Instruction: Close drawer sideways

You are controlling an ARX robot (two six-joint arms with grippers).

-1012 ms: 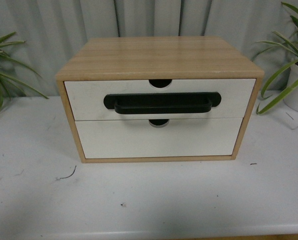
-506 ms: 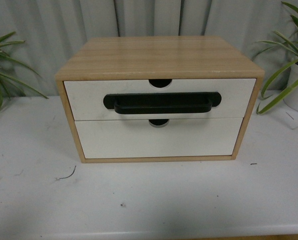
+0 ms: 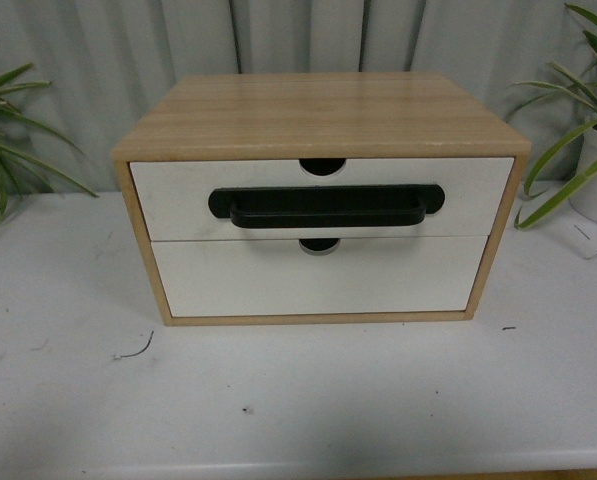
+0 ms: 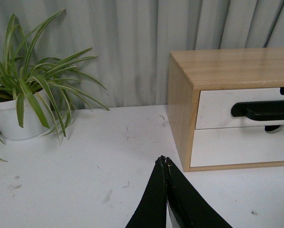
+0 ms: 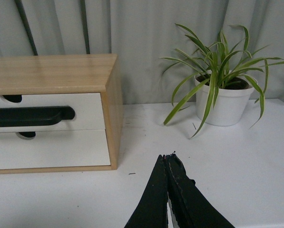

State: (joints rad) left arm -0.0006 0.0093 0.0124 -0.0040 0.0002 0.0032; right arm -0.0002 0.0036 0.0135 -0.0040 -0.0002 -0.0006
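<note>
At left on the surface (image 3: 68, 390), a potted plant (image 4: 23, 102); left gripper (image 4: 163, 162) hangs above the surface, fingers pressed together, holding nothing, clear of the cabinet (image 3: 318, 115). Centre: drawer (image 3: 178, 195), upper of two, black handle (image 3: 325, 206), notch in top edge. Front sits about flush with the frame, maybe a hair proud; hard to tell. Plain lower front (image 3: 318, 280) below it. At right, right gripper (image 5: 166, 159) likewise closed and empty, second plant (image 5: 218, 85) beyond. Judgement: task done or nearly so. Next move, if any: a light push on the front, then hold off.
</note>
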